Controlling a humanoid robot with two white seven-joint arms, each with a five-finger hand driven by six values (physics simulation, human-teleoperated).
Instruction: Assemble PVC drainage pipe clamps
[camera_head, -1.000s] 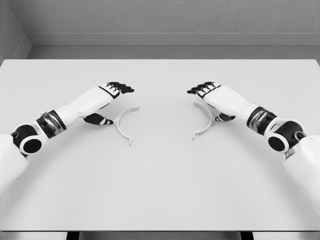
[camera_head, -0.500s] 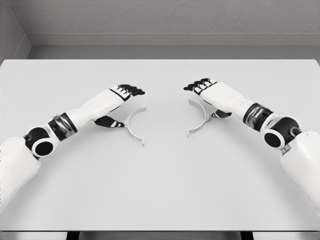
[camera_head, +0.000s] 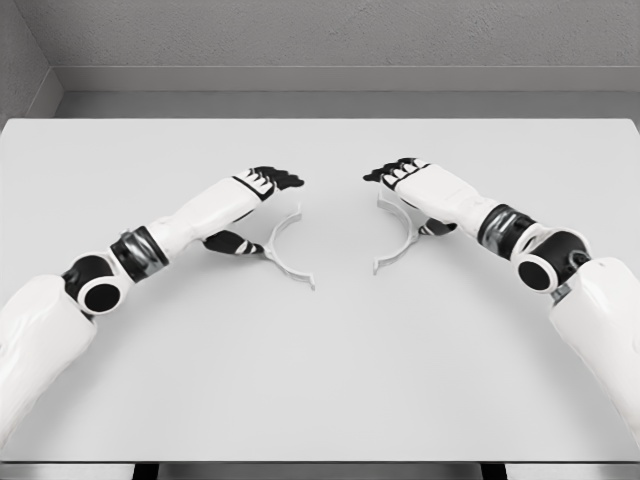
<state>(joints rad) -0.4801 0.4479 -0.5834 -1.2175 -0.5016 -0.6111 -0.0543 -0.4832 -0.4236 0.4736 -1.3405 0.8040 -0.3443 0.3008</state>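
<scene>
**Two half-clamps held over a pale table**

Our left hand (camera_head: 262, 185) has its dark-tipped fingers (camera_head: 283, 180) bunched above one end of the left half-clamp (camera_head: 285, 255), and its black thumb (camera_head: 236, 243) reaches in from below to the arc's outer side, so we read the hand as pinched on the piece. Below the fingers the clamp is a thin, smooth white C-shaped strip with a small flat tab at each end, its opening turned away from the thumb toward the other hand.

Our right hand (camera_head: 410, 178) mirrors this: its dark fingers (camera_head: 385, 175) curl over the upper end of the right half-clamp (camera_head: 398, 240), with the thumb (camera_head: 437, 228) against the outside of the curve, closed on it. This second white arc opens toward the left hand's fingers. The two pieces face each other, near but apart, with a strip of bare table between their lower tabs.

Behind each set of fingers runs a glossy white forearm with a dark ribbed wrist band and a round black joint. Under everything lies the matte, light grey table (camera_head: 320, 380), flat and rectangular, backed by a rough grey wall (camera_head: 320, 35).
</scene>
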